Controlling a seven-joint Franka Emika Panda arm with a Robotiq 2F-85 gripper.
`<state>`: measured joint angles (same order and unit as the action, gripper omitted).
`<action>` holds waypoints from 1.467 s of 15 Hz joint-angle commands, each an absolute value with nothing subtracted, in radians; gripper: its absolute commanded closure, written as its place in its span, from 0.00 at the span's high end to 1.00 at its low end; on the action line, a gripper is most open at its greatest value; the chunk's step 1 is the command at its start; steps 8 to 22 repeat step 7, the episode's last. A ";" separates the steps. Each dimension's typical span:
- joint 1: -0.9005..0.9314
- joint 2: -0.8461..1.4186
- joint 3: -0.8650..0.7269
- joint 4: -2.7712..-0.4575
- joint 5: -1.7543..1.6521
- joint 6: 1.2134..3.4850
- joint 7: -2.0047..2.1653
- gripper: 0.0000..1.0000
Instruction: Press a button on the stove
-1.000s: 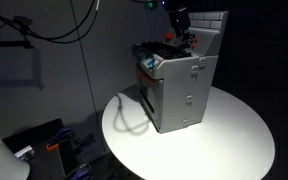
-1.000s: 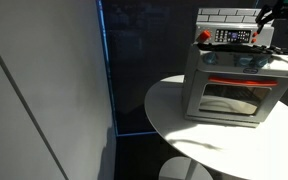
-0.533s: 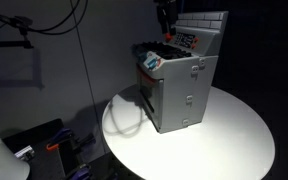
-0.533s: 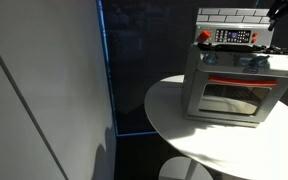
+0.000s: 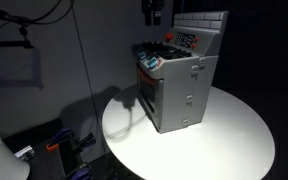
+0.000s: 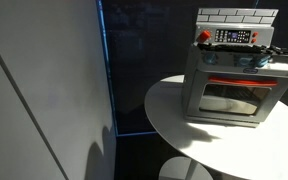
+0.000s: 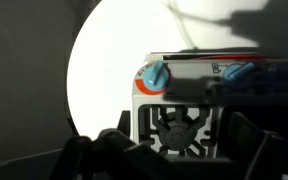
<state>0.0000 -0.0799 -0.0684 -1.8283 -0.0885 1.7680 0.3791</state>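
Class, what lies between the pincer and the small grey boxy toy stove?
Nothing: an exterior view shows bare dark space between pincer and small grey toy stove.

A round white table (image 5: 239, 140) stands in a dim room near a pale grey wall (image 6: 44, 80).

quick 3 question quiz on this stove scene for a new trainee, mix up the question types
1. True or false: the stove stands on a square black table.
2. Multiple choice: in an exterior view, the gripper is
A. pressed against the oven door
B. raised above the stove, not touching it
C. resting on the tabletop
3. Fill in: in the wrist view, the two round knobs on the stove's front are ___ in colour.

Key:
1. False: the table is round and white.
2. B
3. blue
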 commanded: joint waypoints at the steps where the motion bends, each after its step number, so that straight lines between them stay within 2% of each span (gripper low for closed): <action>1: -0.018 -0.142 -0.055 -1.859 -0.064 1.715 0.322 1.00; 22: -0.020 -0.122 -0.046 -1.841 -0.085 1.712 0.346 1.00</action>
